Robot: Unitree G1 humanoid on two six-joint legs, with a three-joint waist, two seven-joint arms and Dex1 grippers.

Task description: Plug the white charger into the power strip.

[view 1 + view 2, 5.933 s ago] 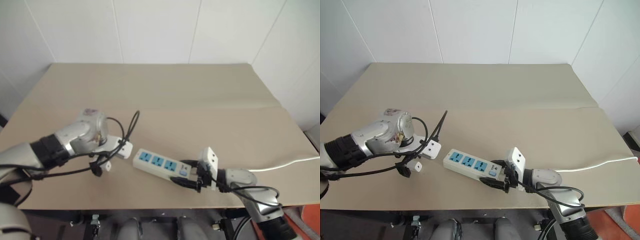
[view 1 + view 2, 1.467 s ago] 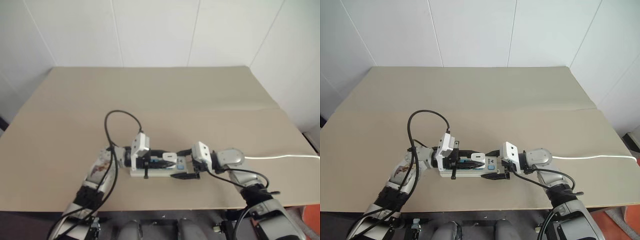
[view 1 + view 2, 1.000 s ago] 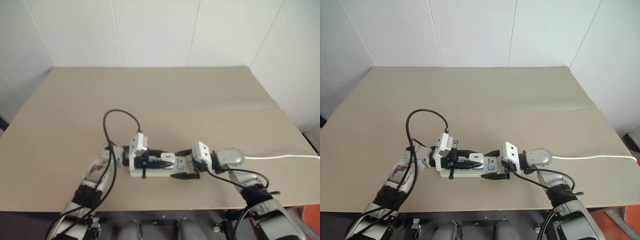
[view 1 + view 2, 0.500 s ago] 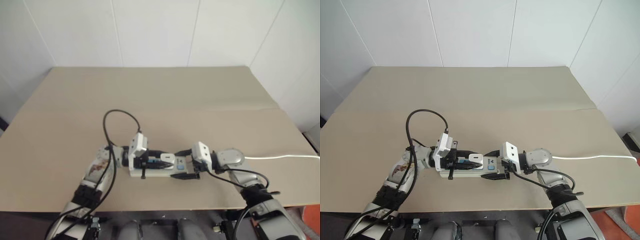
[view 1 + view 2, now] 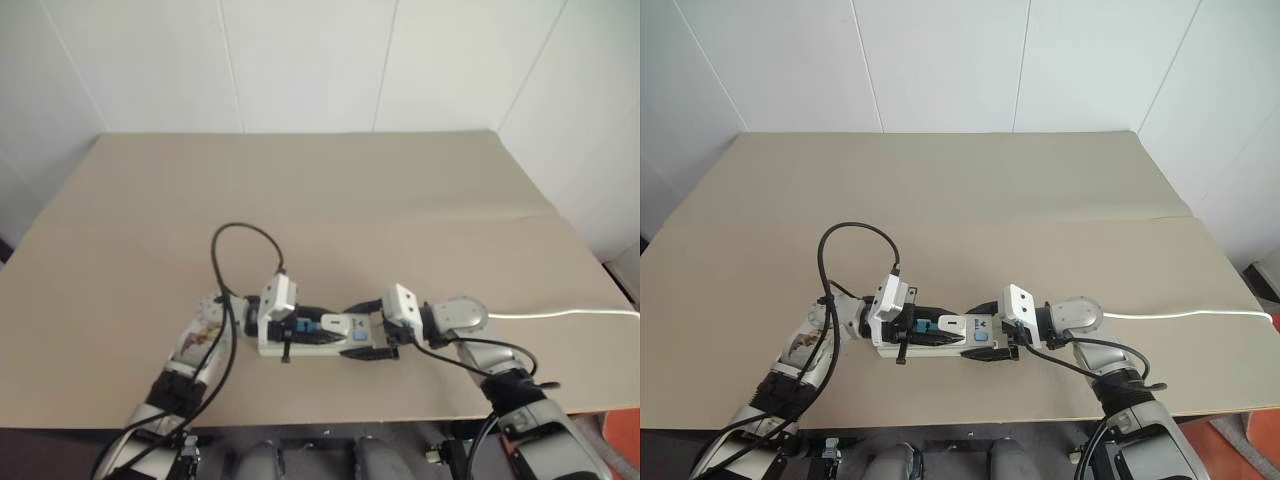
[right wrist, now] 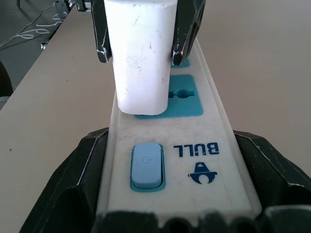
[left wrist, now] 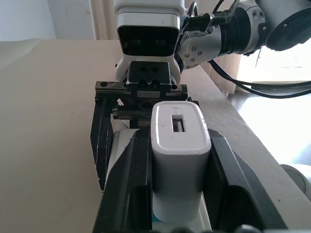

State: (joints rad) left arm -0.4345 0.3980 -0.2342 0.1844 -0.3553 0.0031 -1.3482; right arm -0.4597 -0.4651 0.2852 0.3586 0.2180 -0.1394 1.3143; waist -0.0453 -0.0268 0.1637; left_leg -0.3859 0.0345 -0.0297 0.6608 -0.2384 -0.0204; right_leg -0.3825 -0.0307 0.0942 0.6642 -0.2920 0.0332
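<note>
On a tan surface (image 5: 330, 200), the left gripper (image 7: 177, 170) reaches in level from the left, its two black fingers (image 7: 133, 179) clamped tight on the flanks of the white charger (image 7: 180, 141). The charger is a small, smooth, round-cornered white block with a narrow rectangular slot in its top face; in the right wrist view its side shows fine scuffs (image 6: 143, 53). It stands upright between the fingers, its base seated against a blue socket face of the power strip (image 6: 167, 145), the socket nearest the switch.

The strip is a long white bar lying flat on the surface near its front edge, directly beneath the left fingers and running on to the right. Its top carries blue socket faces, a pale blue rocker switch (image 6: 146, 165) and a dark blue "BULL" logo beside it at the end.

At that switch end the right gripper (image 5: 992, 323) comes in from the right, its black fingers (image 6: 63, 194) spread wide, one on either long side of the strip's end, hard against its edges. A white cable (image 5: 570, 315) trails away to the right behind the right gripper across the surface.
</note>
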